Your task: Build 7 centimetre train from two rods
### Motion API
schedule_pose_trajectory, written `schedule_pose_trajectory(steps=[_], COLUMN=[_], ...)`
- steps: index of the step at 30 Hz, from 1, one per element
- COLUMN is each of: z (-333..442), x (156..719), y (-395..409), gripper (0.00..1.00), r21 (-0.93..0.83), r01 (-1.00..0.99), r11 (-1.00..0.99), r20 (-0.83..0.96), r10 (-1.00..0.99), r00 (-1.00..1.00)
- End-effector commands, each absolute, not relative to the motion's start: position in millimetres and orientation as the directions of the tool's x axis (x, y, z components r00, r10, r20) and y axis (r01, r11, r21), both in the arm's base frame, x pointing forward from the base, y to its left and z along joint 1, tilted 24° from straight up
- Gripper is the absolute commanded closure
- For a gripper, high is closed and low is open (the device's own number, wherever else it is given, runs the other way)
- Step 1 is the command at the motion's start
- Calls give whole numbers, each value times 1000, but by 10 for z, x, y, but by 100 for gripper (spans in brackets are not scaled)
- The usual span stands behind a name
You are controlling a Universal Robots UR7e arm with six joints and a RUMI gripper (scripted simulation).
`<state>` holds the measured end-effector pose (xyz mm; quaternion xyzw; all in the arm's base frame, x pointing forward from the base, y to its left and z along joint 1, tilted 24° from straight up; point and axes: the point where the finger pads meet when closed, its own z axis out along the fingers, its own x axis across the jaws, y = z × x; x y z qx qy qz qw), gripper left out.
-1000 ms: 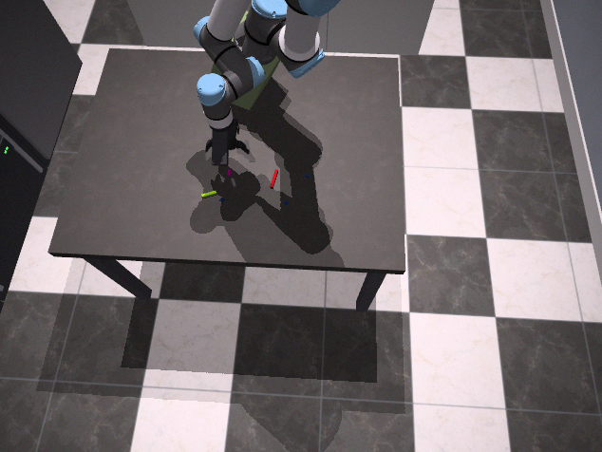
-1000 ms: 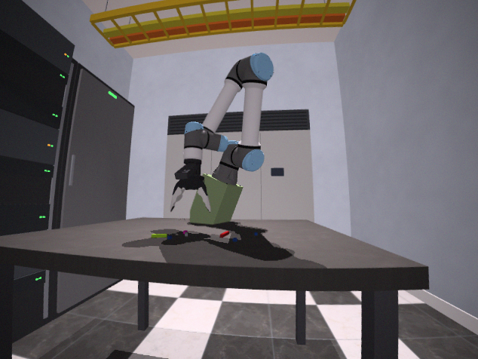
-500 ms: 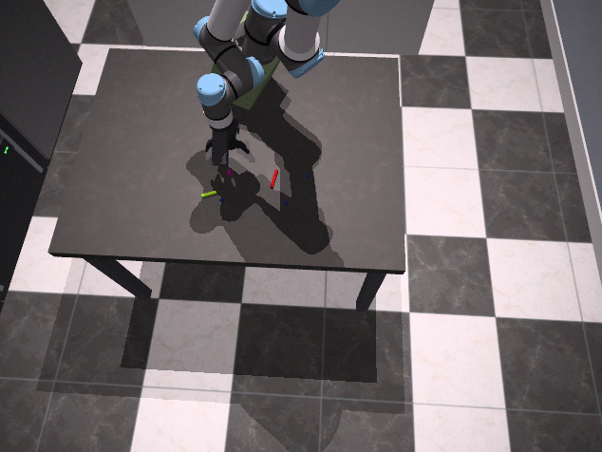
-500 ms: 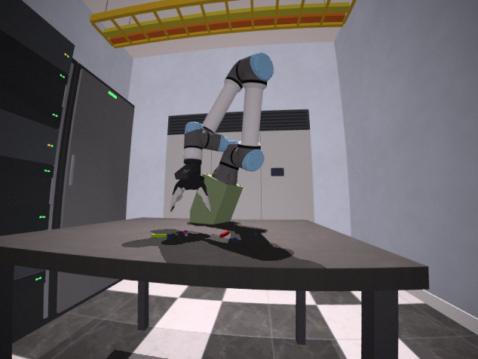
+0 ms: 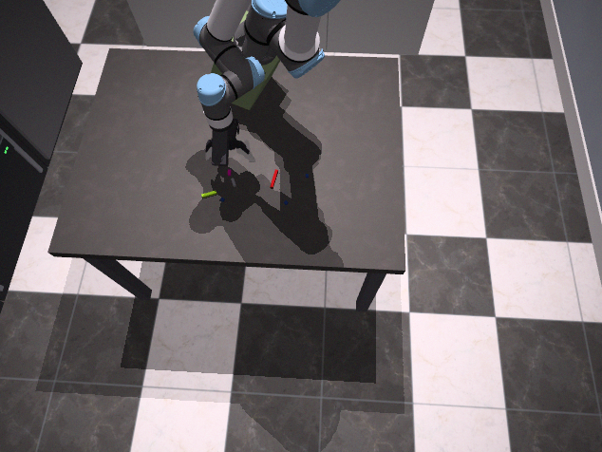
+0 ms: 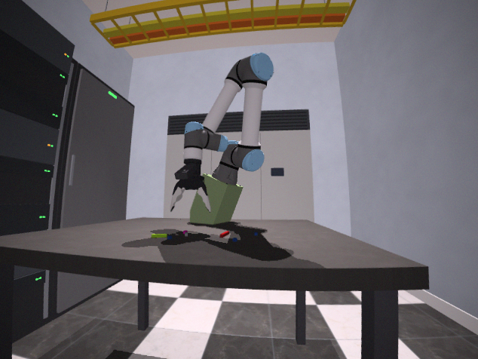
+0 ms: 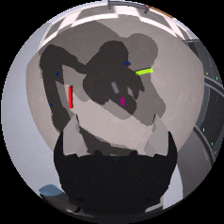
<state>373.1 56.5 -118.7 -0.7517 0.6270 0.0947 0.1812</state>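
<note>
We see the gripper (image 5: pixel 227 154) (image 6: pixel 190 210) (image 7: pixel 116 118) above the worktop (image 5: pixel 145 97) (image 6: pixel 270 259) (image 7: pixel 42 94). Its two fingers are spread fully wide, and it has hold of nothing; the tips touch neither rod nor worktop. In the top view, we find the lime rod (image 5: pixel 209 194) (image 6: pixel 158 235) (image 7: pixel 144 72) toward the left edge, and the magenta rod (image 5: pixel 229 172) (image 6: pixel 185 231) (image 7: pixel 122 101) lies apart from it, farther from the near edge. The grey rod (image 5: pixel 233 181) (image 6: pixel 185 234) (image 7: pixel 115 88) is near the magenta one, with a gap between. The red rod (image 5: pixel 273 178) (image 6: pixel 224 234) (image 7: pixel 71 97) lies to their right. One blue rod (image 5: pixel 222 199) (image 6: pixel 169 237) (image 7: pixel 126 63) is near the lime one; two others are nearer the right edge. We see no lime and magenta rods joined into a train.

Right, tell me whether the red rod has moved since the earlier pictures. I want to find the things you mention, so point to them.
No. The red rod (image 5: pixel 273 178) (image 6: pixel 224 234) (image 7: pixel 71 97) lies in the same spot, judged against the tabletop's edges (image 5: pixel 401 160) (image 6: pixel 216 276).
</note>
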Motion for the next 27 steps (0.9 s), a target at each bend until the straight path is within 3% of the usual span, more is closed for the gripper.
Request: schedule_pose_trajectory(steps=[1,16,27], z=[-1186,-1187,-1292], x=[3734,3740,4182], y=[562,559,262], gripper=[0,0,0], r21=[-154,-154,-155], r01=[-977,-977,-977], r11=[-148,-148,-148], r20=[-369,-369,-369], r10=[-909,-909,-909], r00=[196,196,196])
